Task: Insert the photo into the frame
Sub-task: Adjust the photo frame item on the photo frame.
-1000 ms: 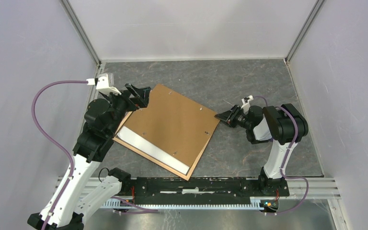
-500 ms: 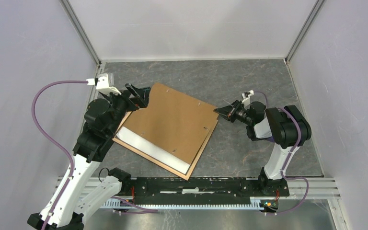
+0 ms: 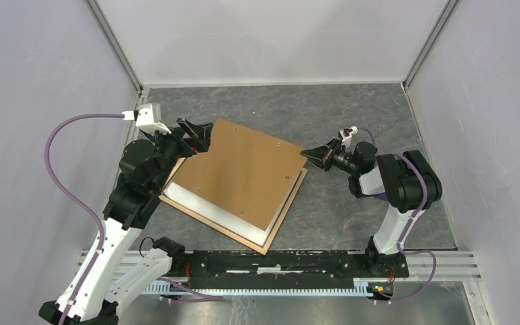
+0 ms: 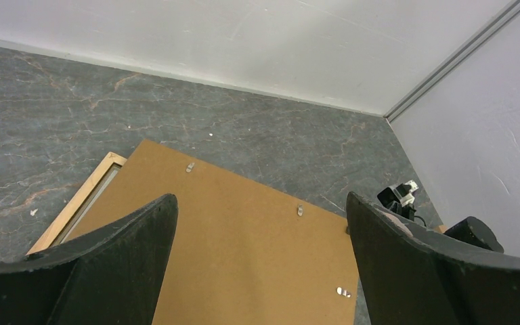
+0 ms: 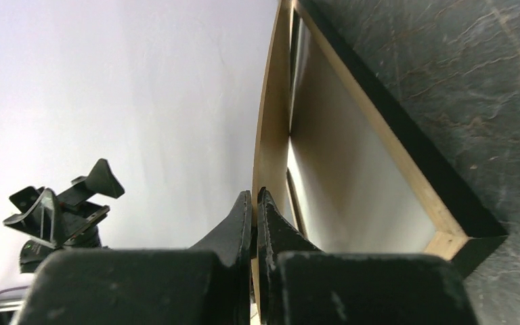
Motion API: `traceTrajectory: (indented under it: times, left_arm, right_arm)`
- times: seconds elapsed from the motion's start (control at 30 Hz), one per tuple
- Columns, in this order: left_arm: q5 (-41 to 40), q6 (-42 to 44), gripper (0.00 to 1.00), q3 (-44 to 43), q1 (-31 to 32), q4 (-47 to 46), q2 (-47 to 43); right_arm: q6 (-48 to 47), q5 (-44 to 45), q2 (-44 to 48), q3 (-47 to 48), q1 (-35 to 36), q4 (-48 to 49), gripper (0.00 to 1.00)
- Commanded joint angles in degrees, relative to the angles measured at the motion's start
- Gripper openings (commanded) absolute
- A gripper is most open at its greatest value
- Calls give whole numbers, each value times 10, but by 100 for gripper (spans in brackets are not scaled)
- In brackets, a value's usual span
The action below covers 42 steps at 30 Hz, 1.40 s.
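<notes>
Now right jaws pinch the backing board [image 3: 244,169] above the frame [image 5: 447,245]; left jaws gape.

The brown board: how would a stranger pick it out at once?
On the grey table lies a tan frame. Over it is a flat brown board, one corner pinched by the right gripper. Unlike the frame, it is solid and carries small metal clips.

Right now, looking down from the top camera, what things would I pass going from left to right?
First the left gripper, then the brown backing board, then the right gripper, which pinches the board's edge.
</notes>
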<state>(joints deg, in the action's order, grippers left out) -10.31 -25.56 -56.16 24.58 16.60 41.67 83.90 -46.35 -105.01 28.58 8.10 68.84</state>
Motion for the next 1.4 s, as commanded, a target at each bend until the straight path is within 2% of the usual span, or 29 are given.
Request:
traceTrajectory:
  times: [0.0, 0.2, 0.7, 1.07, 1.27, 1.37]
  left_arm:
    - [3, 2, 100, 1, 2, -21, -2]
    - [5, 0, 100, 1, 2, -21, 0]
    - [5, 1, 100, 1, 2, -20, -3]
    - [4, 1, 100, 0, 2, -21, -7]
    - [6, 0, 100, 1, 2, -20, -11]
    - [6, -1, 100, 1, 2, -21, -10]
  right_arm:
    - [80, -57, -9, -4, 14, 96, 0]
    - [98, -60, -22, -11, 29, 116, 0]
    - [74, 18, -36, -4, 77, 91, 0]
    - [-33, 49, -24, 31, 79, -52, 0]
    - [-167, 70, -1, 65, 80, -218, 0]
    - [-217, 85, 12, 81, 80, -285, 6]
